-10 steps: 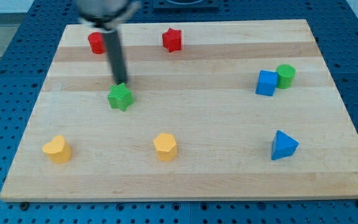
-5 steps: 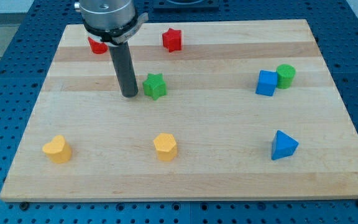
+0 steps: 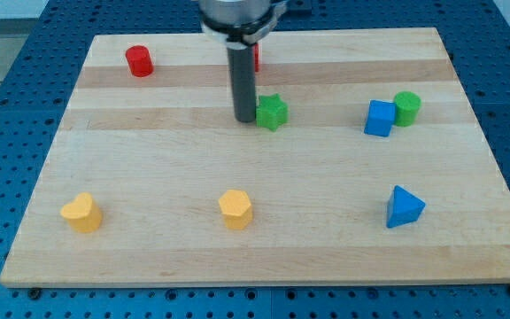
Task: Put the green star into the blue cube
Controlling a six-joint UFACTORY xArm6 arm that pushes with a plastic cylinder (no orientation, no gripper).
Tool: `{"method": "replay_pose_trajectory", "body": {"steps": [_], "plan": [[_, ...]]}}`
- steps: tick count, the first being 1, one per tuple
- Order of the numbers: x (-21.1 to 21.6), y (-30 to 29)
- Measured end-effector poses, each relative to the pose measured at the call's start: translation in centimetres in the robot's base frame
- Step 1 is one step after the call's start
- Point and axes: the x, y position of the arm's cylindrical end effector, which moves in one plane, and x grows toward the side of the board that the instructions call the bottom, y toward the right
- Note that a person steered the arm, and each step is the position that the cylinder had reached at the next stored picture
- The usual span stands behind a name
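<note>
touching one green star [image 3: 273, 112], tip [image 3: 244, 119]; one blue cube [image 3: 380, 118].

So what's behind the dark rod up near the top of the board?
A sliver of a red block shows at the rod's right edge; the rest is covered, so its shape can't be told. My tip sits against the green star's left side.

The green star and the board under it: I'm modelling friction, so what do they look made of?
Green star: probably moulded plastic, with uniform saturated colour and a matte to slightly satin surface. Board: light wood, with visible grain and joined planks, smooth, low sheen.
</note>
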Motion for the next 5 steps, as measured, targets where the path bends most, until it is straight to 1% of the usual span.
{"method": "replay_pose_trajectory", "body": {"steps": [1,2,3,5], "plan": [[-0.5,3.2],[1.5,8.0],[2.1,11.0],[2.4,13.6]]}}
